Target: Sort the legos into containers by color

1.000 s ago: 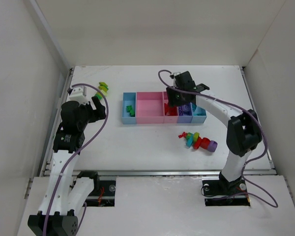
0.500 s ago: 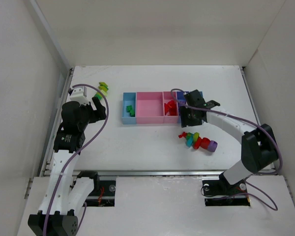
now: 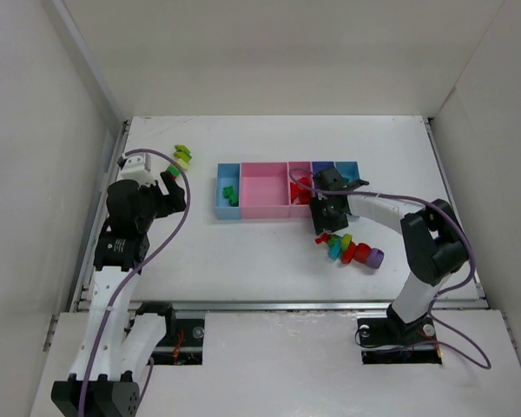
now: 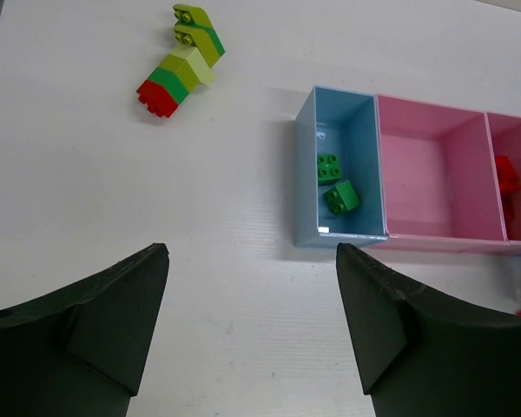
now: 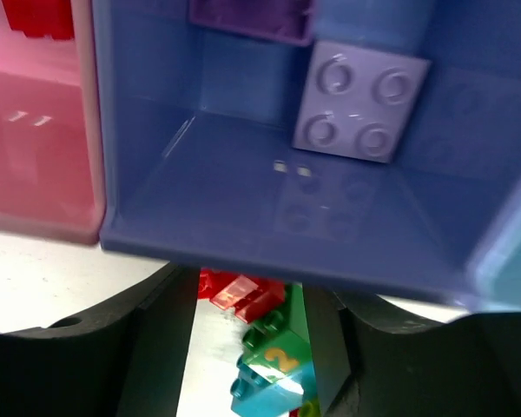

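Now the right gripper (image 3: 325, 221) hangs part-open and empty at the near edge of the containers (image 3: 262, 214). The chain of legos (image 3: 349, 249) lies just on its near side, long axis running rightward. The left gripper (image 4: 252, 321), wide and empty, sits well apart.

Looking down into a purple-blue tray (image 5: 243, 200)
A lilac four-stud brick (image 5: 360, 102) and a purple brick (image 5: 252, 17) lie at the top of the frame. A pink tray (image 5: 35, 130) at left holds a red brick (image 5: 36, 17). At the bottom, two dark fingers (image 5: 95, 356) stand apart, with red (image 5: 239, 294), green (image 5: 273, 343) and teal bricks (image 5: 269, 391) showing in the gap.
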You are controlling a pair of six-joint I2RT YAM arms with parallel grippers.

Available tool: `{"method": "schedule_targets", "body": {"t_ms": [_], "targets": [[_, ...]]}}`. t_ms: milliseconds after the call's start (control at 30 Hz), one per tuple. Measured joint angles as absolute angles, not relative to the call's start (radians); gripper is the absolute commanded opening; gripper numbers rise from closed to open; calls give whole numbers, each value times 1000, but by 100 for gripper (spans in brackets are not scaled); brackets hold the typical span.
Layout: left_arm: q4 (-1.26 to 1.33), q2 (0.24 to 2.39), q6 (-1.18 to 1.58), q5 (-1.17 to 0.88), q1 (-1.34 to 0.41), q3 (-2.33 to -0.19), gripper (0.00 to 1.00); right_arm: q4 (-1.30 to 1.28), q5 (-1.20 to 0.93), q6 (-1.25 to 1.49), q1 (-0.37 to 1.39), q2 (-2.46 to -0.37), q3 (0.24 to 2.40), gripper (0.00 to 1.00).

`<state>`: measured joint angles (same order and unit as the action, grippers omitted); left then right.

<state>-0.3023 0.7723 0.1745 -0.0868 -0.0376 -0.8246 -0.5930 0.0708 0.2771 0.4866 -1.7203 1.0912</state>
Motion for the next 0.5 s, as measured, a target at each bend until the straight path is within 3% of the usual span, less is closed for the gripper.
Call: {"method": "schedule_targets", "body": {"t_ms": [500], "targets": [[-302, 760, 175, -87, -30, -825, 75, -583, 51, 315, 558, -1738, 1079, 37]]}}
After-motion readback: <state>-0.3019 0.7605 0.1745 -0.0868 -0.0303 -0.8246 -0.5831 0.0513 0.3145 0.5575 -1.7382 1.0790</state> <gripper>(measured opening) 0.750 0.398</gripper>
